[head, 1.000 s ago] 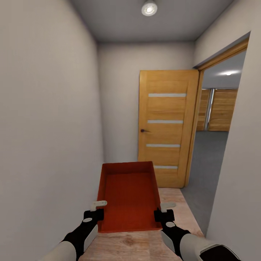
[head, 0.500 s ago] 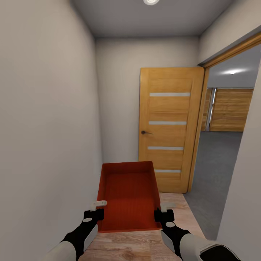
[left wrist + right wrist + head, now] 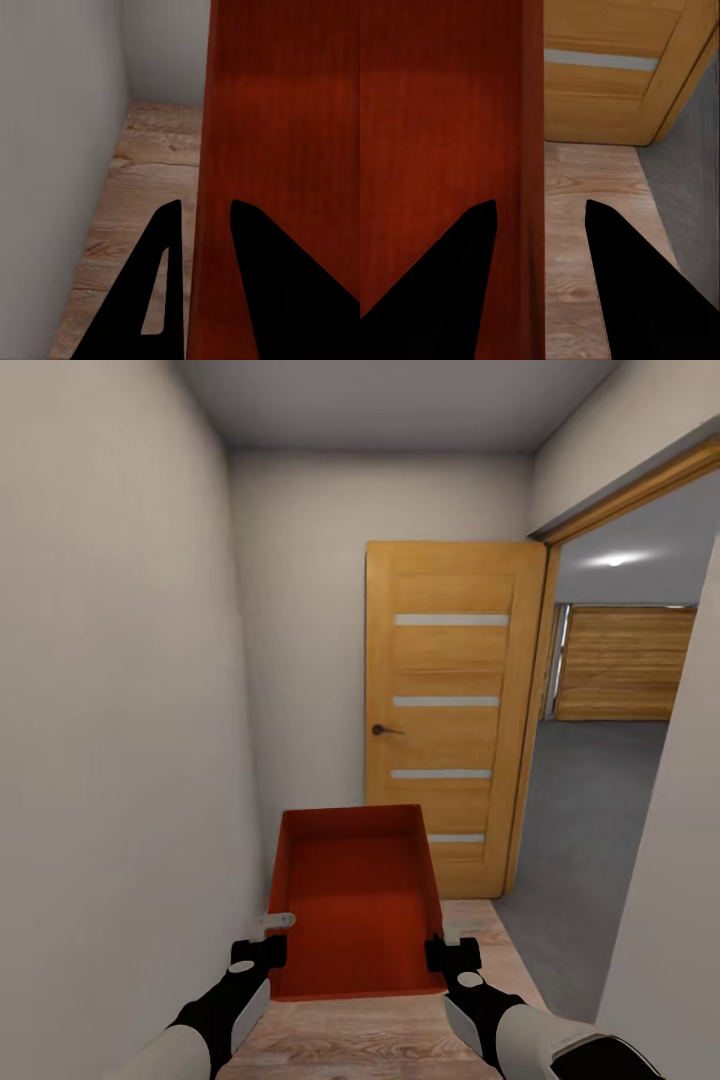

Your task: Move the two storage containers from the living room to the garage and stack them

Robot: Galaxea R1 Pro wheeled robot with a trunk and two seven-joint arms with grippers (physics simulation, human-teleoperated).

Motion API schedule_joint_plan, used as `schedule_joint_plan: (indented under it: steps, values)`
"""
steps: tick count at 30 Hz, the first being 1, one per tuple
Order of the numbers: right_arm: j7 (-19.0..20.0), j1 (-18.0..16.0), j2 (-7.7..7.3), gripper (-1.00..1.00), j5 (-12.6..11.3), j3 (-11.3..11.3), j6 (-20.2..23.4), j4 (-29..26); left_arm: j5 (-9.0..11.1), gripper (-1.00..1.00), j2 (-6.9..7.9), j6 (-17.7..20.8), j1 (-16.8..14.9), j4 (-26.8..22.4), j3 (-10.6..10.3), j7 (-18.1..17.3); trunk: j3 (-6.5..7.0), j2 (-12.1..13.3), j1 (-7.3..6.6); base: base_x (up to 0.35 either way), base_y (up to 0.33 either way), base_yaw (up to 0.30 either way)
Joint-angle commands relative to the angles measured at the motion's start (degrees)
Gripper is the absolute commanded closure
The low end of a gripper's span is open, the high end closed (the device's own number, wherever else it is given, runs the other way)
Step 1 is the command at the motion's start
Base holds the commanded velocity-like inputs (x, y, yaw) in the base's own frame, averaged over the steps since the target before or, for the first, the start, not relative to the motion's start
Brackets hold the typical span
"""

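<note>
One orange-red storage container (image 3: 355, 905) hangs level in front of me, held between both arms over light wood planks. My left gripper (image 3: 272, 932) is shut on its left wall near the near corner, and my right gripper (image 3: 447, 938) is shut on its right wall. In the left wrist view the container wall (image 3: 277, 150) runs between the two dark fingers (image 3: 259, 270). The right wrist view shows the container wall (image 3: 450, 112) clamped the same way. Through the doorway at right lies the garage with its dark grey floor (image 3: 590, 810).
I am in a narrow corridor with a pale wall (image 3: 110, 710) close on the left. An open wooden door (image 3: 445, 710) stands ahead against the end wall. The doorway's wall edge (image 3: 665, 880) is close on my right. A wooden garage door (image 3: 620, 665) shows at the back.
The whole view has shifted: the camera moved forward and turned slightly right, so the door and doorway look nearer. The container and both grippers keep the same place in front of me.
</note>
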Motion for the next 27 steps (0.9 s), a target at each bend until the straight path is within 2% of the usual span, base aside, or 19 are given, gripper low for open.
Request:
schedule_joint_plan:
  steps: [1, 18, 27]
  values:
    - [0.2, -0.1, 0.07, 1.0, 1.4, -1.2, -2.0, -0.2, 0.6, 1.0, 2.44, -0.1, 0.0, 0.1, 0.4, 1.1, -0.1, -0.1, 0.02, 0.044, 0.0, -0.269]
    - [0.2, -0.1, 0.05, 1.0, 1.3, -1.2, -2.0, -0.2, 0.6, 1.0, 2.35, 0.0, 0.0, 0.1, 0.4, 1.1, -0.1, -0.1, 0.02, 0.004, 0.0, -0.274]
    - [0.2, -0.1, 0.05, 1.0, 1.3, -1.2, -2.0, -0.2, 0.6, 1.0, 2.35, -0.1, 0.0, 0.1, 0.3, 1.1, -0.1, -0.1, 0.02, 0.0, 0.0, -0.052]
